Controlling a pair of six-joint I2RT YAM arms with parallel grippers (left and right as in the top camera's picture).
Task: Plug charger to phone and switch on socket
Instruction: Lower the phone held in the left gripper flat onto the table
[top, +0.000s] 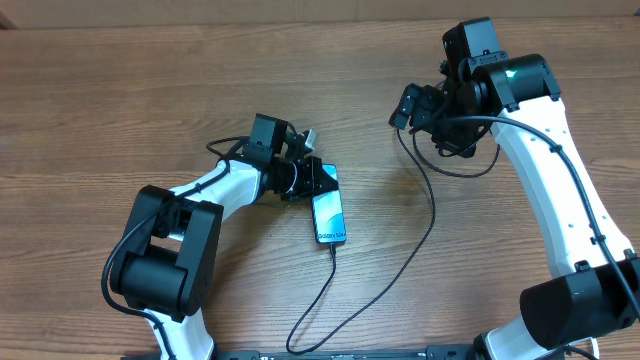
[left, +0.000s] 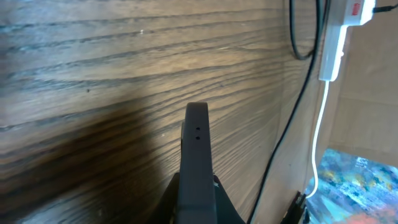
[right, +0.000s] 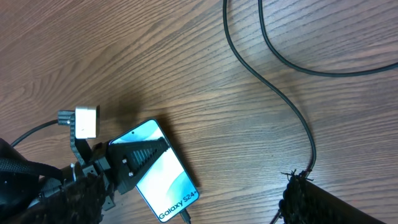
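Note:
The phone (top: 329, 215) is held tilted above the wooden table with its cyan screen up, and it also shows in the right wrist view (right: 163, 180). My left gripper (top: 308, 180) is shut on its far end. In the left wrist view the phone (left: 198, 155) stands edge-on between the jaws (left: 198, 205). The charger's connector (right: 185, 216) sits in the phone's near end. Its black cable (top: 400, 265) loops across the table toward my right gripper (top: 418, 120). That gripper is open and empty, its fingers wide apart (right: 193, 190). The socket (left: 348, 14), white with a red switch, shows only in the left wrist view.
The socket's white cord (left: 320, 118) runs down past a light brown surface toward a blue patterned thing (left: 354, 180). Black cable loops (right: 273, 81) lie on the wood in front of my right gripper. The table (top: 120, 90) is bare wood at the left.

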